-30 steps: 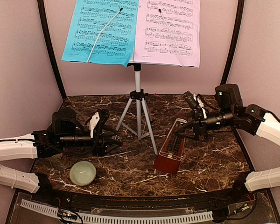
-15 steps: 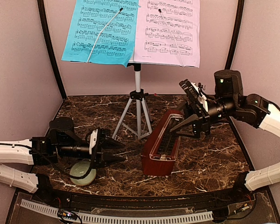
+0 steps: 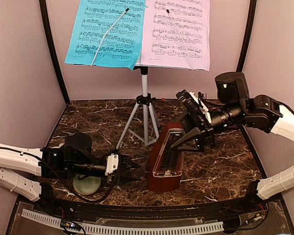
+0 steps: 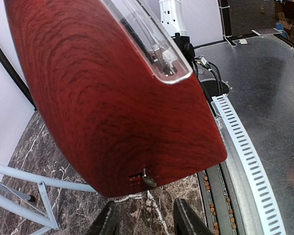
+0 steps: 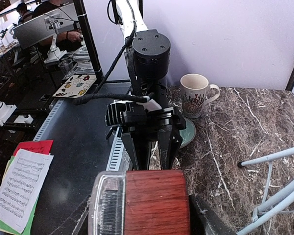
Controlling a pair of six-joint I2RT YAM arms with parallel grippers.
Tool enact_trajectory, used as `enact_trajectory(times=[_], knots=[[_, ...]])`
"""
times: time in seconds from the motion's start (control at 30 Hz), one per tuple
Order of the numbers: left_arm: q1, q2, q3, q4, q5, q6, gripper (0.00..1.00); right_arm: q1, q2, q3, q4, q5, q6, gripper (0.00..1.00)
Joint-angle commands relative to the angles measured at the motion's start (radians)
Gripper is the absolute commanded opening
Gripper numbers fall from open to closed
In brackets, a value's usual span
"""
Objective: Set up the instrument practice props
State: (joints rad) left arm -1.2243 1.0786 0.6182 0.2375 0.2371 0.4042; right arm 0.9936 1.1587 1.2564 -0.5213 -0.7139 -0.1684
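Dark-red metronome [image 4: 112,98] filling view, metal peg [image 4: 148,180] low on its side, left end effector [image 4: 146,221] parted below, stand legs [image 4: 39,177] at left, marble counter [image 4: 24,147]

Layout around the fingers
The metronome [image 3: 165,159] sits between the right gripper [image 3: 185,136] fingers, just ahead of the left gripper [image 3: 130,164] fingertips; stand [image 3: 145,115] to their left, bowl [image 3: 85,185] behind.

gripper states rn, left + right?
Left gripper: open, nothing between them.
Right gripper: closed on the top of the metronome.
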Motion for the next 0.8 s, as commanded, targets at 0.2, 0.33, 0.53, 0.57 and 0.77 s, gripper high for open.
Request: enact_trajectory(times=[0.2, 0.33, 0.53, 0.57, 0.77], knots=[[-0.011, 0.024, 0.037, 0.058, -0.006, -0.023, 0.4, 0.052, 0.011, 0.094, 0.047, 0.035, -0.044, 0.19], [-0.012, 0.031, 0.038, 0.062, 0.027, -0.039, 0.61, 0.066, 0.014, 0.105, 0.036, 0.044, -0.053, 0.18], [-0.01, 0.061, 0.056, 0.043, 0.094, -0.072, 0.84, 0.098, 0.023, 0.131, 0.013, 0.052, -0.071, 0.18], [-0.011, 0.065, 0.061, 0.039, 0.1, -0.075, 0.84, 0.104, 0.025, 0.136, 0.006, 0.056, -0.075, 0.18], [-0.01, 0.085, 0.078, 0.036, 0.109, -0.083, 0.84, 0.147, 0.036, 0.167, -0.029, 0.099, -0.099, 0.17]])
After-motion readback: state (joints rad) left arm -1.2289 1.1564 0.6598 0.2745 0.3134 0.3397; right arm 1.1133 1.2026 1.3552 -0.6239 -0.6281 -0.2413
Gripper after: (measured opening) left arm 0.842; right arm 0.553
